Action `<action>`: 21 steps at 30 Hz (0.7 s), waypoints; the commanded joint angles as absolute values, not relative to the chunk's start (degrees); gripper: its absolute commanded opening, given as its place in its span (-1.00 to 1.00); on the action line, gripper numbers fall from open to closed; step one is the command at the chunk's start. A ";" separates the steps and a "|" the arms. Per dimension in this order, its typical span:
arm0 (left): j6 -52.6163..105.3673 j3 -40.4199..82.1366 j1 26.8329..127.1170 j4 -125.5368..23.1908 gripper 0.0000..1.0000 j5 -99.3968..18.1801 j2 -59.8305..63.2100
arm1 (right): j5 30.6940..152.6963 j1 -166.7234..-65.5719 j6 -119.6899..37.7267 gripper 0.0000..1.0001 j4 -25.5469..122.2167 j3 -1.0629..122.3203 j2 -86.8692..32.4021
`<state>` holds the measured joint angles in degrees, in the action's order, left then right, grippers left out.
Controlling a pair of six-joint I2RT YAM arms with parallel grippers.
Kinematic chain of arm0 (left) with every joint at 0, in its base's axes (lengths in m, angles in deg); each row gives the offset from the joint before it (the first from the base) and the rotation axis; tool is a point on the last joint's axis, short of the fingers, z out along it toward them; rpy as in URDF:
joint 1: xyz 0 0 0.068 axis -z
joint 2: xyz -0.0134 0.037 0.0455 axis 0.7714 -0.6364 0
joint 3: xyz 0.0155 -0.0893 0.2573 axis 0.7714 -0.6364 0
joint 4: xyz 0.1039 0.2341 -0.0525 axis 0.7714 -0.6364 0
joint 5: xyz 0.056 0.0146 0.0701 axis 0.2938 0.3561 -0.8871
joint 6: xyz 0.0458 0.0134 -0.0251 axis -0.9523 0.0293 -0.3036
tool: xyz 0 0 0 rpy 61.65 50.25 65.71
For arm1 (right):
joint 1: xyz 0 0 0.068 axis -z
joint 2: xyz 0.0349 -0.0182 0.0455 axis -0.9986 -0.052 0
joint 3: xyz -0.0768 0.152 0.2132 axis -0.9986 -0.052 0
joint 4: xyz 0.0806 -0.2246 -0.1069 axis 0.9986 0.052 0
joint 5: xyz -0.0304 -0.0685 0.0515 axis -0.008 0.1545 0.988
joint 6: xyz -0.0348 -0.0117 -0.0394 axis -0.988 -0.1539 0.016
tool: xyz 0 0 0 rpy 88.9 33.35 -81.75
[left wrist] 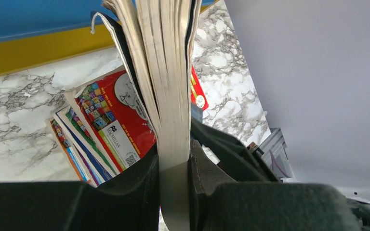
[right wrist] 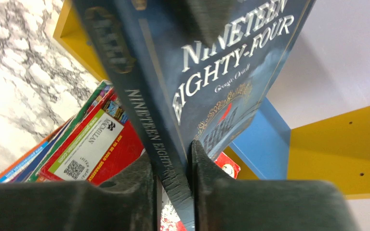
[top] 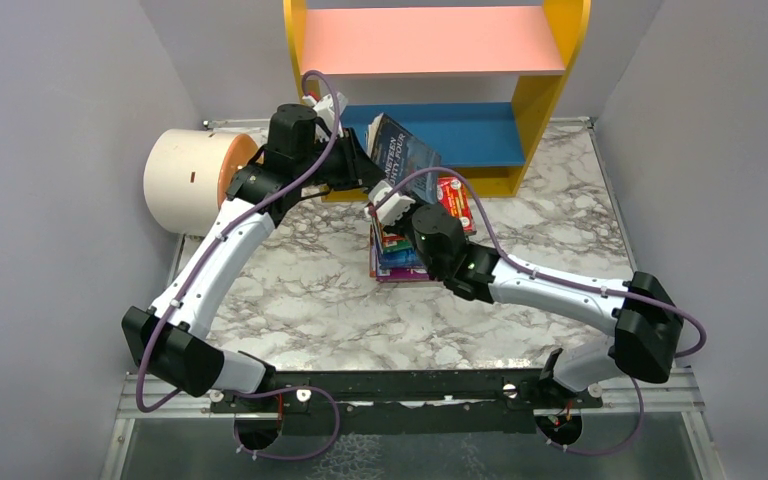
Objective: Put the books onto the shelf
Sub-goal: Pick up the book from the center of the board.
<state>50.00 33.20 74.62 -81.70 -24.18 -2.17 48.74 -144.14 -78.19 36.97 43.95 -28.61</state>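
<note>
A dark blue book [top: 407,150] titled "Nineteen Eighty-Four" is held tilted in the air in front of the shelf's blue lower board [top: 475,135]. My left gripper [top: 363,166] is shut on its page edge [left wrist: 168,96], pinched between both fingers [left wrist: 173,159]. My right gripper [top: 393,192] is shut on the spine end [right wrist: 173,163] of the same book [right wrist: 212,72]. Below it, a stack of thin books [top: 400,258] with a red cover on top [left wrist: 111,120] lies on the marble table. The shelf has yellow side panels [top: 560,60] and a pink upper board [top: 430,40].
A cream cylinder with an orange end [top: 192,180] lies on its side at the left, close to my left arm. Grey walls close in both sides of the marble table [top: 310,320]. The shelf's yellow base [left wrist: 29,53] runs just behind the stack.
</note>
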 commanded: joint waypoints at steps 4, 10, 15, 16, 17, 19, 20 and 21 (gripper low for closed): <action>49.78 33.86 74.80 -77.09 -0.69 -22.48 0.77 | 45.75 -143.31 -75.12 -0.95 31.98 43.67 -28.18; 49.52 33.67 74.74 -76.61 -0.21 -23.82 0.69 | 48.30 -143.32 -71.77 -0.98 34.37 43.55 -26.32; 49.28 33.94 74.74 -76.62 0.24 -25.63 1.24 | 51.44 -143.35 -67.48 -0.98 38.66 44.31 -23.37; 49.25 33.87 74.77 -76.60 0.31 -26.27 1.67 | 52.12 -143.28 -66.58 -0.98 39.29 44.28 -22.71; 49.17 33.75 74.74 -76.60 0.44 -26.96 2.18 | 52.86 -143.30 -65.73 -0.98 39.97 44.24 -22.05; 48.93 33.47 74.78 -76.59 0.56 -28.60 3.11 | 53.80 -143.31 -63.55 -0.98 41.24 44.29 -20.93; 48.80 33.24 74.74 -76.58 0.58 -29.58 3.75 | 54.20 -143.29 -62.59 -0.98 41.84 44.36 -20.41; 48.65 32.98 74.76 -76.65 0.58 -30.62 4.41 | 54.56 -143.35 -61.57 -0.98 42.38 44.40 -20.00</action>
